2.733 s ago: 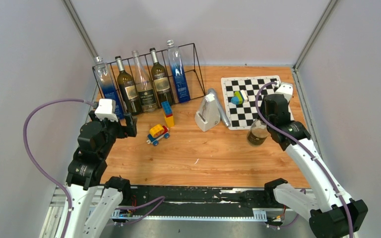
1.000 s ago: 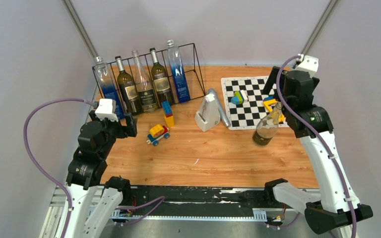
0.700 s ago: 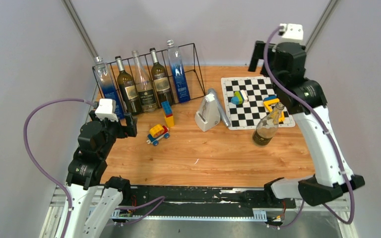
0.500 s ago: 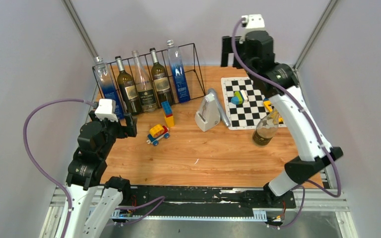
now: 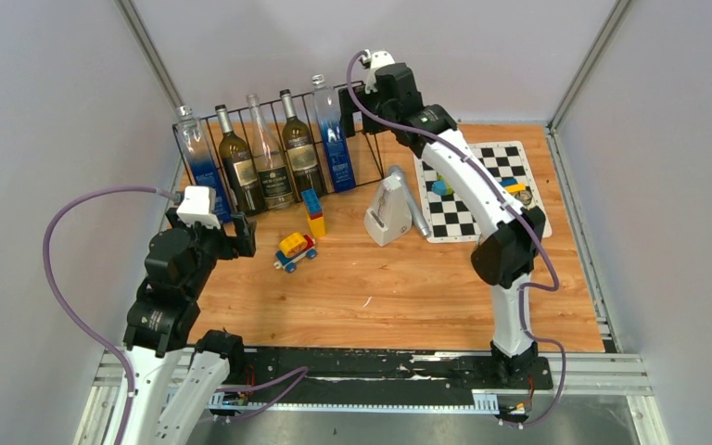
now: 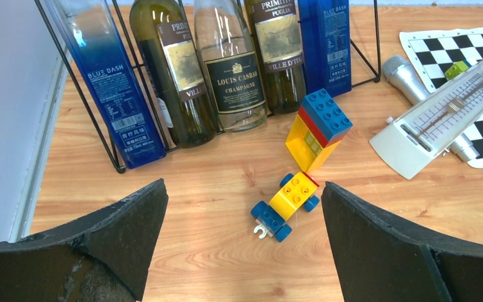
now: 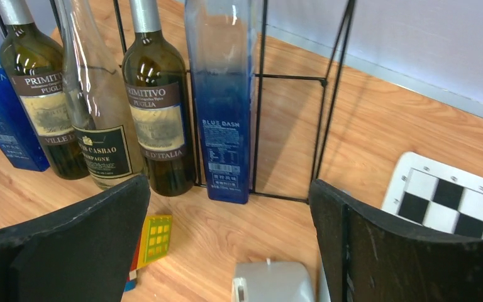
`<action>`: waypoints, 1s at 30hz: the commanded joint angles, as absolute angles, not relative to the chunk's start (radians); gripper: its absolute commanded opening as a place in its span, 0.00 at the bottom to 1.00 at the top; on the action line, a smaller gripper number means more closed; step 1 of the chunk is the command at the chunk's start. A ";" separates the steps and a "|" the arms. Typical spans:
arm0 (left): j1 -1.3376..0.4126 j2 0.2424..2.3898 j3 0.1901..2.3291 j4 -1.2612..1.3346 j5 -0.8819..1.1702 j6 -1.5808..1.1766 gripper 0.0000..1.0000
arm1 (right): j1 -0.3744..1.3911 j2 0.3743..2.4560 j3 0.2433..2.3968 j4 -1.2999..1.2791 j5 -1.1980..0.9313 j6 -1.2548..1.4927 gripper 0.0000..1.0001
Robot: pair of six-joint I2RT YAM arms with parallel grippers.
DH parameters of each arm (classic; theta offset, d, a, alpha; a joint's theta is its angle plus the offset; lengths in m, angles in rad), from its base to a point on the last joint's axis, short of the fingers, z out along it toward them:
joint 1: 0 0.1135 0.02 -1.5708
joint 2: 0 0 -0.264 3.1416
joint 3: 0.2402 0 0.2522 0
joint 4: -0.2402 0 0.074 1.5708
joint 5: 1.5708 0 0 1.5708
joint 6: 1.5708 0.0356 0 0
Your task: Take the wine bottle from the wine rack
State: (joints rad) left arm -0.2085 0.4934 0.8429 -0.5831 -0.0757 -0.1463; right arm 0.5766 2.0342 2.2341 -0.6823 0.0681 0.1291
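From above, the right gripper [image 5: 354, 109] hangs spread at the right end of the wine rack [image 5: 377, 158] in the far-left corner of the table [image 5: 408, 278]; I judge this the approach. The left wrist shows the left gripper [image 6: 244, 189] wide and empty before the rack. The right wrist shows a blue bottle [image 7: 223, 126] nearest, with the wine bottle [image 7: 160, 119] upright beside it in the rack, so the next move likely means closing on a neck and lifting straight up.

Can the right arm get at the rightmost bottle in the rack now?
Probably yes. The right claw is open and faces that bottle; nothing lies between them, though rack wires stand close beside it.
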 commanded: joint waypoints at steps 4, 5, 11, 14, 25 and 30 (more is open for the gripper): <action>-0.211 0.475 0.838 -0.545 -0.065 -0.129 1.00 | 0.581 2.143 2.309 -0.472 -0.049 0.130 1.00; -0.210 0.474 0.838 -0.544 -0.066 -0.129 1.00 | 0.582 2.154 2.306 -0.452 -0.055 0.128 1.00; -0.210 0.471 0.838 -0.544 -0.064 -0.129 1.00 | 0.588 2.229 2.293 -0.326 -0.083 0.115 1.00; -0.210 0.471 0.837 -0.545 -0.066 -0.129 1.00 | 0.597 2.268 2.295 -0.270 -0.076 0.092 1.00; -0.210 0.467 0.836 -0.543 -0.072 -0.127 1.00 | 0.603 2.404 2.345 -0.160 -0.053 0.029 1.00; -0.210 0.463 0.835 -0.543 -0.075 -0.128 1.00 | 0.603 2.442 2.348 -0.130 -0.026 0.005 1.00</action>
State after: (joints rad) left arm -0.2085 0.4736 0.8375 -0.5789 -0.0761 -0.1463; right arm 0.5983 2.4195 2.2925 -0.2131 -0.0525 0.0433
